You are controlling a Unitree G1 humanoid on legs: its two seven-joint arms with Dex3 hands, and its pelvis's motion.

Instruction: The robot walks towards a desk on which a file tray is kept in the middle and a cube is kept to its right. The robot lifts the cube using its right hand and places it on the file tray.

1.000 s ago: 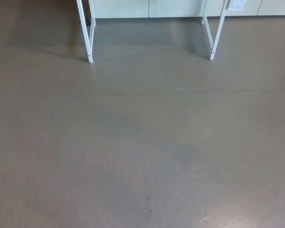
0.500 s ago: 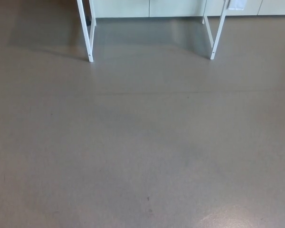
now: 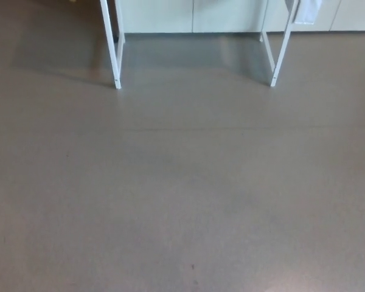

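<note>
Neither the left hand nor the right hand of the robot is in view, so how either is held cannot be told. Nearest the robot lies bare grey floor (image 3: 182, 207), marked by one small dark speck (image 3: 192, 266) low in the middle. Farther on, a faint straight seam (image 3: 188, 128) crosses the floor from side to side. Beyond the seam stands the desk (image 3: 116, 79), of which only white metal legs show: a left leg frame (image 3: 112, 58) and a right leg frame (image 3: 278, 58), well apart, each slanting slightly with its foot on the floor. A soft shadow (image 3: 61, 55) spreads over the floor under the desk and to its left. The desk top lies above the upper edge, so the cube and the file tray cannot be seen. Behind the legs runs a row of pale cabinet fronts (image 3: 158, 15). A white, cloth-like piece (image 3: 308, 11) hangs at the top, just beside the right leg frame.
</note>
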